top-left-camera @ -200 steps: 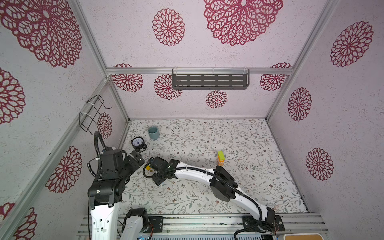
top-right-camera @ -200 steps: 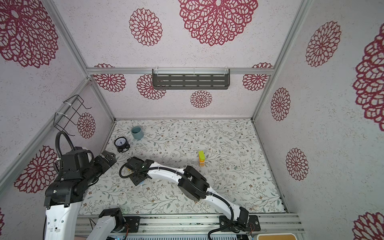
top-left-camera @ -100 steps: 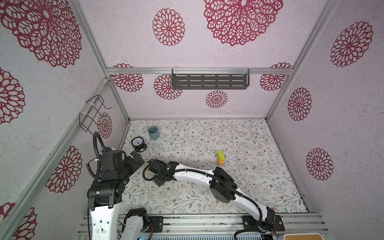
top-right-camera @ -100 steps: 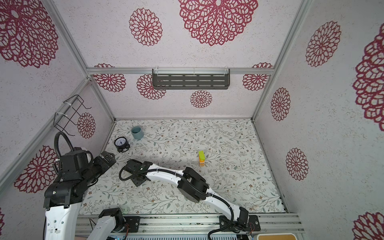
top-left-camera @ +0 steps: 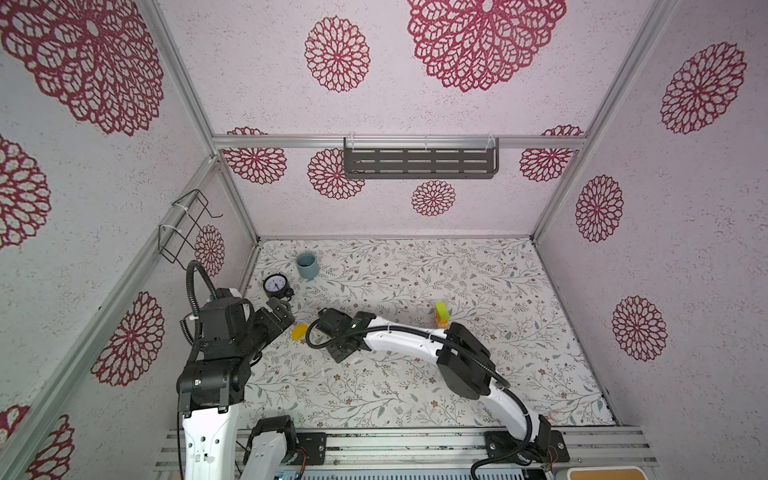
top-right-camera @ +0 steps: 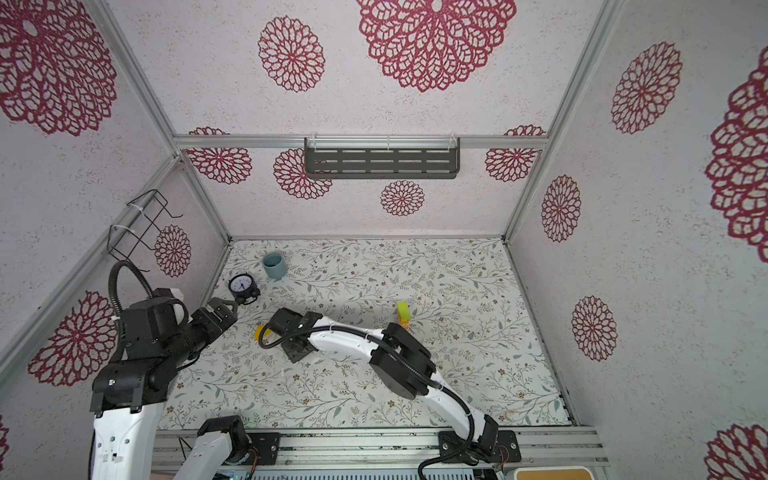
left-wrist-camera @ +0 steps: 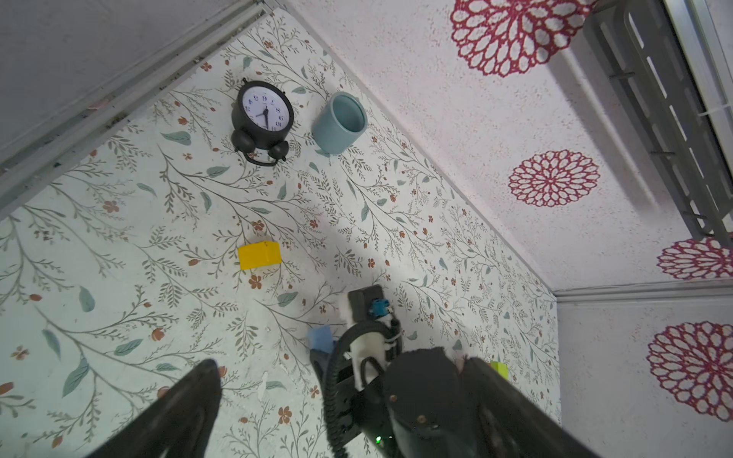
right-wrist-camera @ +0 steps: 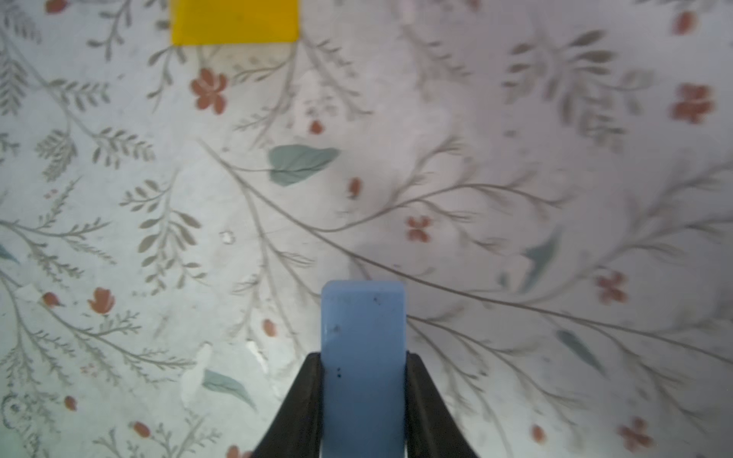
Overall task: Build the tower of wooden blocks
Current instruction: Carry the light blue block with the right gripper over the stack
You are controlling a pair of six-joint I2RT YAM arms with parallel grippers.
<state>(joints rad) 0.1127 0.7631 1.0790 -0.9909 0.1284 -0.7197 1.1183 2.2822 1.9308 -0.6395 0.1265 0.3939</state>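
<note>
Right gripper (right-wrist-camera: 363, 359) is clamped on a light blue block (right-wrist-camera: 363, 325). The block's long axis runs straight out between the fingers, its free end past their tips, over the floral table (right-wrist-camera: 515, 178). A yellow block (right-wrist-camera: 234, 20) lies flat just beyond it. In both top views the tower (top-left-camera: 441, 314), green on orange, stands upright well apart to the right. Left gripper (top-left-camera: 281, 312) hangs with jaws wide apart near the clock (top-left-camera: 275, 284). Walls with red medallions (top-left-camera: 598, 208) enclose the table.

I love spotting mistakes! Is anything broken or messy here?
Only the floral mat: small white patches look scuffed or peeled near the right gripper holding the light blue block. The tower looks upright.
</note>
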